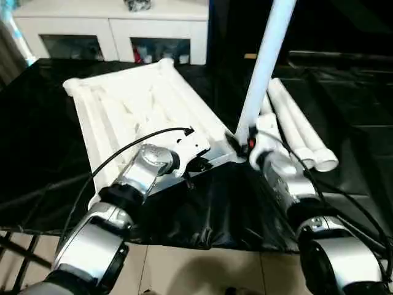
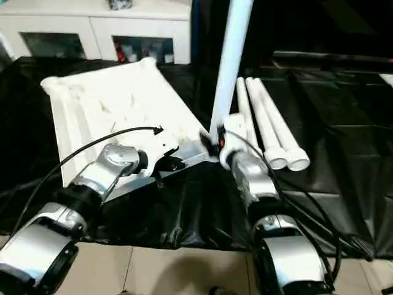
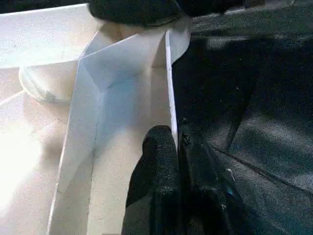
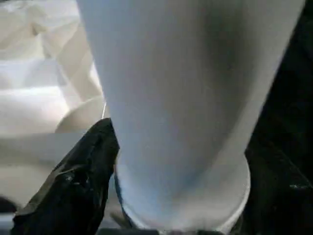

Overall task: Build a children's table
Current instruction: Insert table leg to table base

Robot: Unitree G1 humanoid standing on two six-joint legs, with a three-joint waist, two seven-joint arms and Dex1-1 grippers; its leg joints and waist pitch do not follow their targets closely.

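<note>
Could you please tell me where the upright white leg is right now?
In the left eye view the upright leg stands in the tabletop's near right corner socket, beside the right gripper, with the spare legs lying just to its right.

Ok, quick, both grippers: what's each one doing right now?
Left gripper: shut on the tabletop rim.
Right gripper: at the upright leg; cannot tell whether it grips.

Tabletop [image 1: 141, 104] smooth white plastic; table cover [image 1: 37, 141] glossy black sheet.
</note>
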